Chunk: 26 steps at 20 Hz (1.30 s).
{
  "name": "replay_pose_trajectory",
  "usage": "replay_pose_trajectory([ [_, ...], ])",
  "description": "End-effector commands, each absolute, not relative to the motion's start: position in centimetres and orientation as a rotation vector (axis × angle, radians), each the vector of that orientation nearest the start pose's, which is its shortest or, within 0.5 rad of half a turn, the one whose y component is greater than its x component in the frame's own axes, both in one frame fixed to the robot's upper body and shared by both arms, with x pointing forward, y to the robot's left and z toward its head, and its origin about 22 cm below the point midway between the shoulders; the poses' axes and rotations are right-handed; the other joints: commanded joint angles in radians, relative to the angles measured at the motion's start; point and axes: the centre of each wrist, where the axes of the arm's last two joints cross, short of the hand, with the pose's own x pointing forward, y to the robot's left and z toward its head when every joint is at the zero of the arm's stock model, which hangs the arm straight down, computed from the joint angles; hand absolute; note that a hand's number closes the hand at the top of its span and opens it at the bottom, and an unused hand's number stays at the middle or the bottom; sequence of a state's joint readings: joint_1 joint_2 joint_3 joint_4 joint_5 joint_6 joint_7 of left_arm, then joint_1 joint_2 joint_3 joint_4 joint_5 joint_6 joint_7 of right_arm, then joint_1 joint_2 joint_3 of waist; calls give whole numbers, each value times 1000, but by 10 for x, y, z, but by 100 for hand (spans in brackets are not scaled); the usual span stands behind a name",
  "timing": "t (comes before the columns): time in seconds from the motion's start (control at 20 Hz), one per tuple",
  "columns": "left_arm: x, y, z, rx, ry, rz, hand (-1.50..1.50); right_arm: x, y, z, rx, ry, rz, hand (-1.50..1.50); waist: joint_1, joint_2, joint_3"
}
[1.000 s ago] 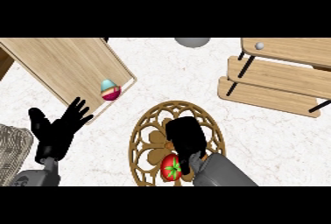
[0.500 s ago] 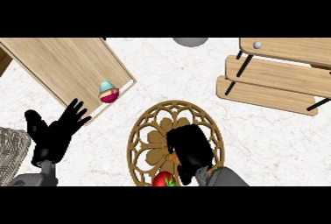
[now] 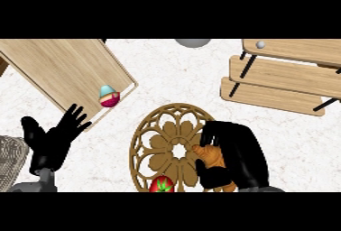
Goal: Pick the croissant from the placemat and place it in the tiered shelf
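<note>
An orange-brown croissant (image 3: pixel 212 159) is held above the right part of the round brown lattice placemat (image 3: pixel 160 135). My right hand (image 3: pixel 236 151) covers it from the right, fingers and thumb curled round it, so only its left side shows. The wooden tiered shelf (image 3: pixel 279 81) with black legs stands at the upper right, apart from the hand. Over the counter at the lower left, my left hand (image 3: pixel 53 137) rests open with fingers spread, holding nothing.
A red tomato (image 3: pixel 162 184) sits at the placemat's lower edge. A wooden tray (image 3: pixel 60 67) at the upper left holds a small colourful cupcake (image 3: pixel 109 95). A grey round object (image 3: pixel 193 42) is at the top edge; a woven basket (image 3: pixel 8 158) at the far left.
My right hand slid back toward the lower right of the placemat and closed round the croissant, which now shows beside its fingers. The left hand barely shifted.
</note>
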State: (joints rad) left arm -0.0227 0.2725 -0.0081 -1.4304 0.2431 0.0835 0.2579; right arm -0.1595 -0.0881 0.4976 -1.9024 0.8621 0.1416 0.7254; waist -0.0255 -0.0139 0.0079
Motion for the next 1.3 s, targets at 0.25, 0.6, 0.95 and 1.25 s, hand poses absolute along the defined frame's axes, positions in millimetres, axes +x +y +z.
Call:
replay_pose_trajectory([
  [0.25,242,300,-27,113,-1118,66,0,163,-152,215,-914,-1523,544,150,7,8,-10],
  [0.6,248,305,-19,98,-1116,58,0,172,-166,266,-1012,-1513,470,150,17,9,-11],
  [0.95,251,297,-29,126,-1103,67,0,211,-199,319,-1011,-1553,343,150,5,10,-11],
  [1.25,246,299,-23,88,-1120,56,0,247,-245,360,-1024,-1511,331,150,17,10,-9],
])
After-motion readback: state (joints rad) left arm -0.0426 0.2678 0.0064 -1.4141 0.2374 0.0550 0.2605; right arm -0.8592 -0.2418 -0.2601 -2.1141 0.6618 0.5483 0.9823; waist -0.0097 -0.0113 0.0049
